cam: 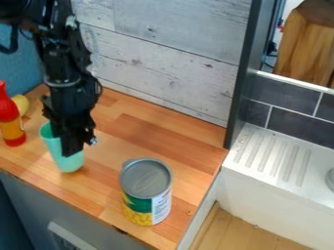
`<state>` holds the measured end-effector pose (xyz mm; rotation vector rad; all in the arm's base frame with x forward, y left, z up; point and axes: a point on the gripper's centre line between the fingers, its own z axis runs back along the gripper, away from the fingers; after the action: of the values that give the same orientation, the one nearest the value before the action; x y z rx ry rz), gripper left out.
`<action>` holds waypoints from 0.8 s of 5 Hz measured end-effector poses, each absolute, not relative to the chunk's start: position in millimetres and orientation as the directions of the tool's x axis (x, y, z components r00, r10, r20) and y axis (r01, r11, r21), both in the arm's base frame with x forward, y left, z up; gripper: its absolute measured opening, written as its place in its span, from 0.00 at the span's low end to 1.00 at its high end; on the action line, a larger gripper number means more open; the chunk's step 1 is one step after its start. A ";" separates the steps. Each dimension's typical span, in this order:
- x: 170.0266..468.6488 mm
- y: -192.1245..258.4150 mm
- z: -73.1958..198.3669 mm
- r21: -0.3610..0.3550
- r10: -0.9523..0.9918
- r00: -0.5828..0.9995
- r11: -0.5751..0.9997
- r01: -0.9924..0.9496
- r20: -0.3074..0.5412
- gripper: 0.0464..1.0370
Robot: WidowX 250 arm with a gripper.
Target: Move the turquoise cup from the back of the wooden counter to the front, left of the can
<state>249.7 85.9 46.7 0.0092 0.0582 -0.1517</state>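
The black gripper (73, 146) hangs at the left of the wooden counter, pointing down in front of the right part of a turquoise cup (63, 160). The cup stands on the counter and leans slightly, its upper right side and part of its rim hidden behind the gripper. Whether the two touch, I cannot tell. To the right, nearer the counter's front edge, a tin can (146, 193) with a grey lid and a green and yellow label stands upright. A red bottle (10, 117) with an orange-yellow label stands left of the cup, partly cut off by the view's edge.
Behind the bottle lies a yellow object (21, 104). A whitewashed plank wall (163, 53) bounds the wooden counter (134, 127) at the back, with a dark upright post (246, 73) at its right end. Beyond a gap stands a white ridged sink unit (277, 158) with dark tiles behind.
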 end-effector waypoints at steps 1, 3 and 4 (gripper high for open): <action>247.0 82.2 43.7 -0.015 -0.182 0.982 0.983 0.182 -0.056 0.06; 253.1 78.4 35.3 -0.008 -0.203 0.977 0.979 0.203 -0.068 0.10; 258.5 79.3 29.8 -0.014 -0.201 0.975 0.980 0.201 -0.094 0.32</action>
<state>258.5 79.3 29.8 -0.0042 0.0956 -0.2026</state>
